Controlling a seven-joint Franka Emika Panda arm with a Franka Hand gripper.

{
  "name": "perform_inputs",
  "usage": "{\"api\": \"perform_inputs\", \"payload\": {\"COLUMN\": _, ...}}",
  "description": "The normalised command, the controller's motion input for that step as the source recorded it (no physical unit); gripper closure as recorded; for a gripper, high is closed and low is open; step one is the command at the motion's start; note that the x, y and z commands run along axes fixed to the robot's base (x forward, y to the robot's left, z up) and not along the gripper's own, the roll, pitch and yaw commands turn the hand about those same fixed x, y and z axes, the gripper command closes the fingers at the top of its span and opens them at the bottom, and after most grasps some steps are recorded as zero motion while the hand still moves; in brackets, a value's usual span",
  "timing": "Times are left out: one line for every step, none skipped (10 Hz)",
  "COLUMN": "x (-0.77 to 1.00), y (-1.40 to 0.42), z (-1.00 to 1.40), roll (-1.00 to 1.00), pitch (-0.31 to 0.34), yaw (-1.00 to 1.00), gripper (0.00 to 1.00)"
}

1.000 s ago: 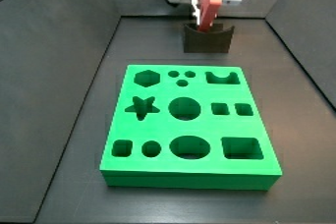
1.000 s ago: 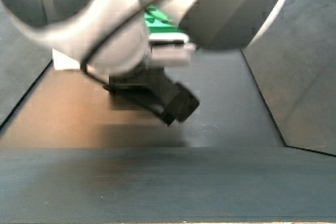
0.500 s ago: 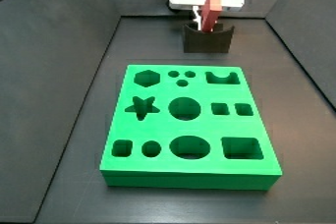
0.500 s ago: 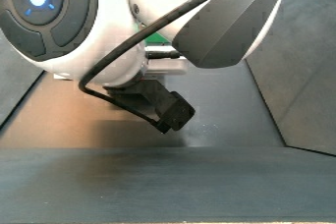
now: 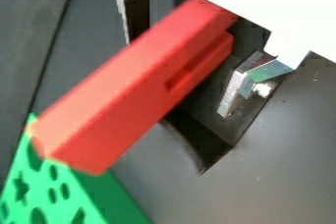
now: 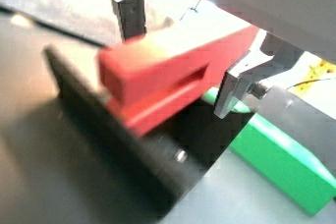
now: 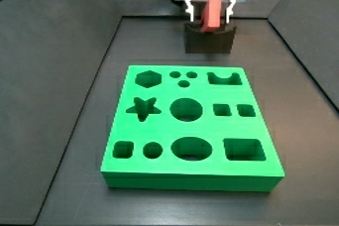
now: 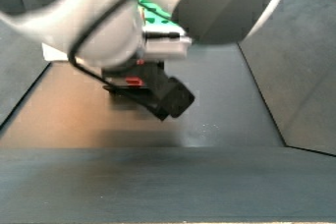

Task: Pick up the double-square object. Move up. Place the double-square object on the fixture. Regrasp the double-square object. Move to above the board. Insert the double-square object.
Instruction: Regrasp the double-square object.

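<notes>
Dark tabletop with the board [image 7: 193, 125] up front and the fixture [image 7: 209, 40] at the back. The gripper [image 7: 209, 12] sits right over the fixture, fingers [image 6: 234, 83] flanking the red block [image 6: 168, 71] on the notch; they're open, not squeezing. I'd clamp square before lifting.

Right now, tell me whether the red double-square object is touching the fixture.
Touching. In a wrist view the double-square object, between the gripper's fingers, lies on the fixture's top with no gap showing.
</notes>
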Motion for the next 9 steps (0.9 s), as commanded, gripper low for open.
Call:
{"api": "perform_inputs", "payload": {"x": -0.04, "y": -0.01, "z": 1.00, "roll": 0.06, "pitch": 0.014, "yaw": 0.02, "gripper": 0.00}}
{"api": "perform_inputs", "payload": {"x": -0.04, "y": -0.01, "z": 0.96, "roll": 0.06, "pitch": 0.028, "yaw": 0.03, "gripper": 0.00}}
{"api": "perform_inputs", "payload": {"x": -0.03, "y": 0.00, "z": 0.67, "roll": 0.06, "pitch": 0.055, "yaw": 0.02, "gripper": 0.00}}
{"api": "perform_inputs", "payload": {"x": -0.03, "y": 0.00, "z": 0.56, "roll": 0.05, "pitch": 0.066, "yaw": 0.02, "gripper": 0.00}}
{"api": "perform_inputs", "payload": {"x": -0.02, "y": 0.00, "z": 0.32, "roll": 0.04, "pitch": 0.077, "yaw": 0.00, "gripper": 0.00}}
{"api": "perform_inputs", "payload": {"x": 0.01, "y": -1.00, "z": 0.93, "roll": 1.00, "pitch": 0.063, "yaw": 0.03, "gripper": 0.00}}
{"api": "perform_inputs", "payload": {"x": 0.01, "y": -1.00, "z": 0.86, "roll": 1.00, "pitch": 0.059, "yaw": 0.03, "gripper": 0.00}}
{"api": "perform_inputs", "payload": {"x": 0.00, "y": -1.00, "z": 0.85, "roll": 1.00, "pitch": 0.054, "yaw": 0.03, "gripper": 0.00}}
{"api": "perform_inputs", "payload": {"x": -0.04, "y": -1.00, "z": 0.80, "roll": 1.00, "pitch": 0.043, "yaw": 0.02, "gripper": 0.00}}
